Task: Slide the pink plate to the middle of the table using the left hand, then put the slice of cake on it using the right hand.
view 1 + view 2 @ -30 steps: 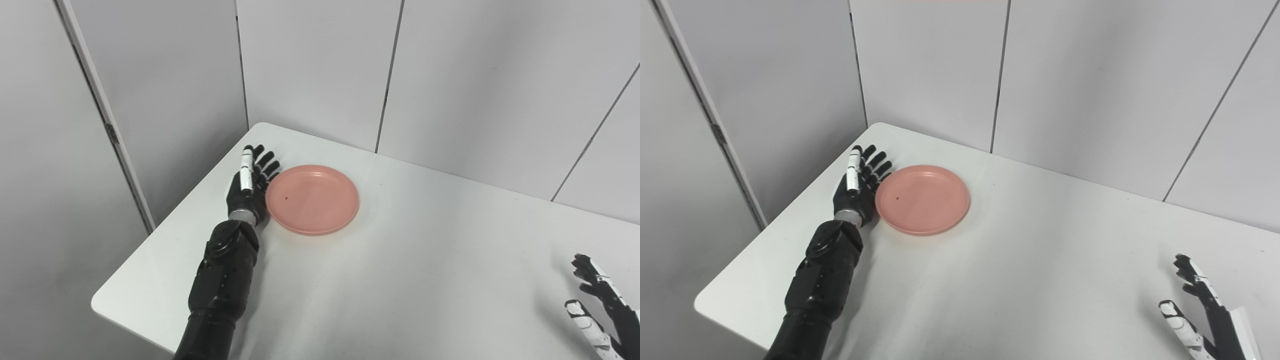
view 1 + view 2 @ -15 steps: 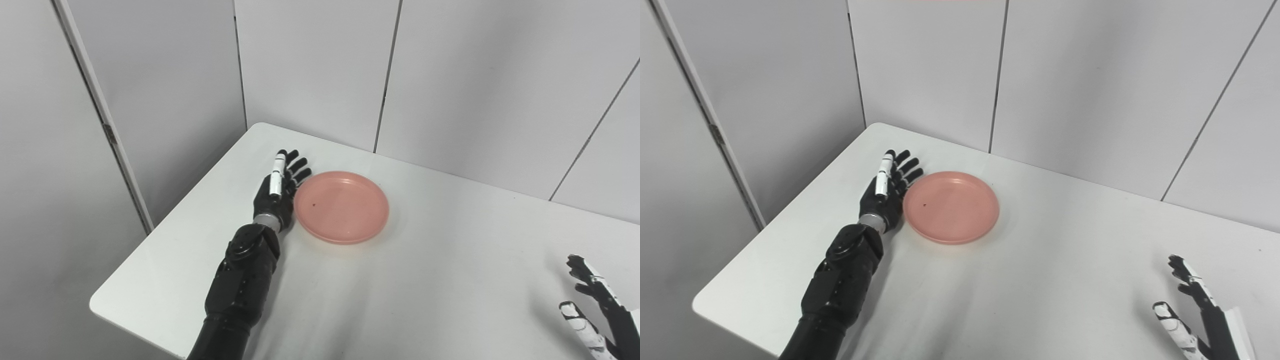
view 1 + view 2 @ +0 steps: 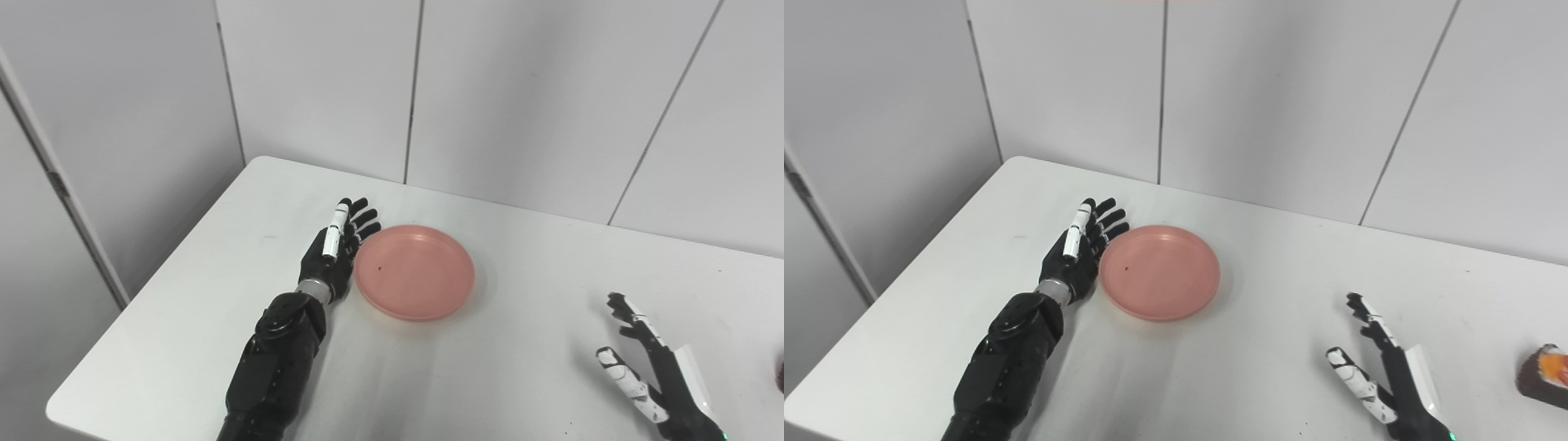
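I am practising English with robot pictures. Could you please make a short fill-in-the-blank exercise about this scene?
1. The colour of the plate is ____.
2. The left hand rests with flat fingers against the plate's ____ side.
3. The right hand holds ____.
4. The slice of cake lies at the table's ____ edge in the right eye view.

Missing words: pink; left; nothing; right

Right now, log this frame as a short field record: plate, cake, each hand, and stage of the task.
plate: pink plate flat on the white table, empty apart from a small dark speck
cake: slice of cake at the table's right side, cut off by the picture edge, untouched
left hand: left hand open, fingers straight, its side against the plate's left rim
right hand: right hand open, holding nothing, between plate and cake
stage: plate push under way; cake not yet picked up
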Controlling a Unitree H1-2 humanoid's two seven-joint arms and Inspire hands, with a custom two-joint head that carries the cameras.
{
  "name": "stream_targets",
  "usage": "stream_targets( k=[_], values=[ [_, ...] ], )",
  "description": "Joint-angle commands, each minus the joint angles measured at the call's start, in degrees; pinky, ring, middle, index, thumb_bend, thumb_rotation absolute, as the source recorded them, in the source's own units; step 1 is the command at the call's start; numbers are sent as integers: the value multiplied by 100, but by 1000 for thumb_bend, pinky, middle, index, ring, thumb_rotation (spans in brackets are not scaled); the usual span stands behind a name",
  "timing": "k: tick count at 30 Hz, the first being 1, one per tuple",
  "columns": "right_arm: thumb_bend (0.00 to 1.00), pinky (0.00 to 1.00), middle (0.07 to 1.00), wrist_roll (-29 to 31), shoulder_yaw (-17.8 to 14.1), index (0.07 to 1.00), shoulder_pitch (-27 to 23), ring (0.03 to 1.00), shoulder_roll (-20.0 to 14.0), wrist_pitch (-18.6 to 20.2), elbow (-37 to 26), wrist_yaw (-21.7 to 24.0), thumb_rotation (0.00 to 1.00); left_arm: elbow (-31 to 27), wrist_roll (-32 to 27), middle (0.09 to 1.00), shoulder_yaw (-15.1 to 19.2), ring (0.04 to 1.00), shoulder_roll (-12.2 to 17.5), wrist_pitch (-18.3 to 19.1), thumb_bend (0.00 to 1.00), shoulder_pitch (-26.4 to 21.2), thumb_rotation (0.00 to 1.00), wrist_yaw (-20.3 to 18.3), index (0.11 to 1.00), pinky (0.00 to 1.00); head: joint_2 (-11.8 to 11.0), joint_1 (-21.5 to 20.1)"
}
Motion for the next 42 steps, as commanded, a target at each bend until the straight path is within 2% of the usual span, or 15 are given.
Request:
stream_targets(
  k=[1, 5, 10, 15, 20, 27, 42],
  values=[
    [362, 793, 870, -83, 117, 880, 253, 851, 229, 63, 122, -154, 1000, -61, 80, 867, -118, 861, -85, 208, 379, 57, 975, -118, 856, 869, -2, 4],
    [347, 793, 875, -175, 151, 881, 270, 856, 327, 244, -40, -111, 1000, -232, 187, 869, -380, 860, -184, 384, 376, 165, 998, -257, 858, 861, 74, -251],
    [340, 799, 882, -259, 222, 885, 292, 863, 401, 418, -185, -134, 1000, -395, 252, 883, -576, 882, -290, 504, 376, 296, 980, -423, 866, 872, 155, -465],
    [336, 801, 883, -349, 283, 886, 319, 864, 499, 630, -357, -130, 1000, -590, 289, 905, -816, 902, -319, 711, 364, 413, 999, -561, 888, 899, 207, -601],
    [349, 805, 887, -336, 315, 890, 323, 869, 630, 827, -453, -92, 1000, -707, 179, 915, -1020, 911, -308, 764, 354, 550, 1000, -736, 901, 914, 253, -797],
    [327, 813, 893, -413, 388, 895, 323, 878, 742, 980, -551, -120, 1000, -854, 150, 931, -1313, 923, -154, 765, 334, 712, 1000, -985, 913, 937, 319, -1051],
    [304, 807, 891, -542, 442, 892, 276, 876, 884, 968, -530, -274, 1000, -1030, -140, 937, -1527, 931, 218, 766, 347, 804, 1000, -983, 923, 944, 403, -1342]
  ],
)
